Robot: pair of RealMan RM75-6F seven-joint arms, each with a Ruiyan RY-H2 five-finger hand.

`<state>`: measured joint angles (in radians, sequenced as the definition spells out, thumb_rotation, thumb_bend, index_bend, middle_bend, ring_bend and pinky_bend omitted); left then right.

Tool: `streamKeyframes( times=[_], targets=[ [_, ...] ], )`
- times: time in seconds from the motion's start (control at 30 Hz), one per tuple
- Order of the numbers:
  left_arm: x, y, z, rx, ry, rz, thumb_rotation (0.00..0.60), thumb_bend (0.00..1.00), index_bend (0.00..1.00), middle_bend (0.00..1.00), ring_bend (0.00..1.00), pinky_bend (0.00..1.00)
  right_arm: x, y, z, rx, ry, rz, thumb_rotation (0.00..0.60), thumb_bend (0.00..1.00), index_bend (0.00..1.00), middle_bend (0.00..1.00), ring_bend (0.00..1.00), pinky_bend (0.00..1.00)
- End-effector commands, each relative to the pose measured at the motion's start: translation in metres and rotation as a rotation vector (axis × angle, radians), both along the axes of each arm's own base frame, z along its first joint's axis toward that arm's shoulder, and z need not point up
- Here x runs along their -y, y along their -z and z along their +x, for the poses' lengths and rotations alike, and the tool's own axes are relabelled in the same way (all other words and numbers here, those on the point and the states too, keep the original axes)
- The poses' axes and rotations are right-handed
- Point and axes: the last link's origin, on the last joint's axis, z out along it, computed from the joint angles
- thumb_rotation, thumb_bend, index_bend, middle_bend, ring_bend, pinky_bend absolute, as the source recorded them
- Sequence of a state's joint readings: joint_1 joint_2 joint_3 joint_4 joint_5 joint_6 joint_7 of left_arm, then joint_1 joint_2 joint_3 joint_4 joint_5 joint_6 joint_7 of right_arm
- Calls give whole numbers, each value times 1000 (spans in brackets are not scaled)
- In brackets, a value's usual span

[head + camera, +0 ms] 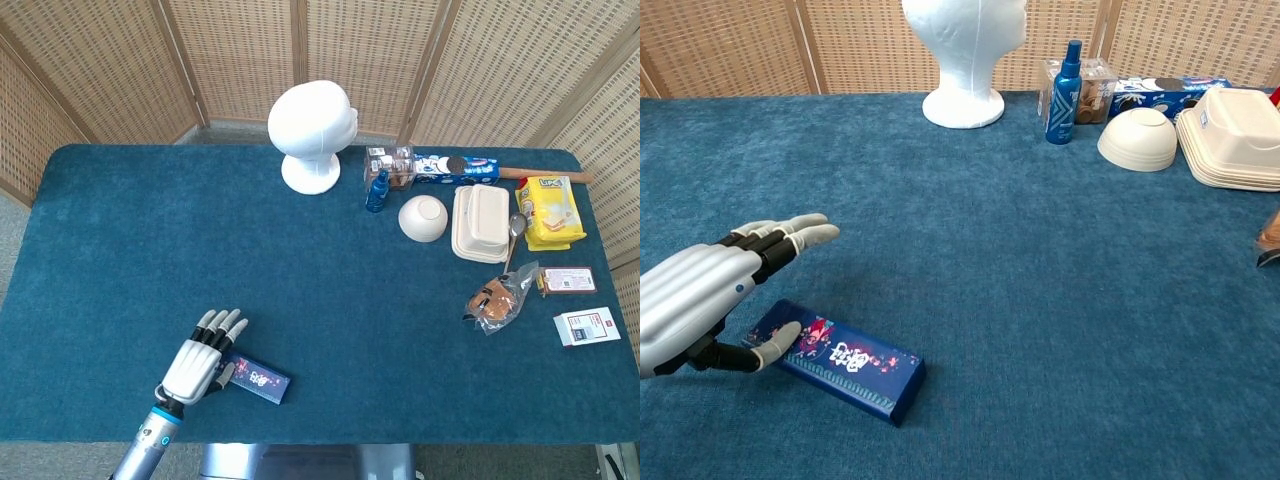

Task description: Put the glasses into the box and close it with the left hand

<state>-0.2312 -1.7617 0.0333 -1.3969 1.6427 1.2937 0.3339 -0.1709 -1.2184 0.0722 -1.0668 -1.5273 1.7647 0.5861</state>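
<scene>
A dark blue glasses box [256, 380] [848, 362] with a pink and white pattern lies flat and closed near the table's front edge, left of centre. My left hand [197, 361] [710, 299] hovers over its left end with the fingers stretched out straight and apart. Only the thumb tip touches the box's lid, and nothing is gripped. No glasses show in either view. My right hand is out of both views.
A white foam head [312, 132] stands at the back centre. To its right are a blue spray bottle [377, 192], a white bowl [423, 218], a lidded food container [482, 224], snack packets [548, 211] and small boxes [586, 327].
</scene>
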Motion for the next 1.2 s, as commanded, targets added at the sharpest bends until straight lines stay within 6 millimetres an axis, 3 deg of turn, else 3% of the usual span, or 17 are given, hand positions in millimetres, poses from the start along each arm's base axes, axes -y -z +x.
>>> streamKeyframes(
  times=[0.03, 0.23, 0.47, 0.63, 0.93, 1.2],
  targets=[
    [-2, -2, 1, 1, 10, 13, 600, 414, 0, 0, 0, 0, 0, 0, 0, -1, 0, -1, 595, 379, 44, 165, 115, 313],
    [-4, -14, 6, 37, 38, 43, 600, 406, 1, 0, 0, 0, 1, 1, 2, -5, -3, 1, 595, 379, 46, 165, 115, 314],
    [14, -35, 8, 55, 92, -6, 600, 398, 16, 0, 0, 0, 3, 3, 5, -10, -9, 1, 594, 379, 47, 165, 115, 314],
    [30, -43, -2, -5, 91, -60, 600, 385, 16, 0, 0, 0, 5, 6, 6, -11, -15, 11, 595, 378, 46, 165, 115, 314],
    [35, -32, -15, -129, 89, -73, 600, 373, 2, 0, 0, 0, 5, 7, 8, -8, -20, 14, 596, 379, 47, 165, 115, 313],
    [27, -17, -8, -152, 88, -101, 600, 365, 0, 0, 0, 0, 1, 4, 6, -6, -10, 2, 595, 380, 46, 165, 115, 314]
  ],
)
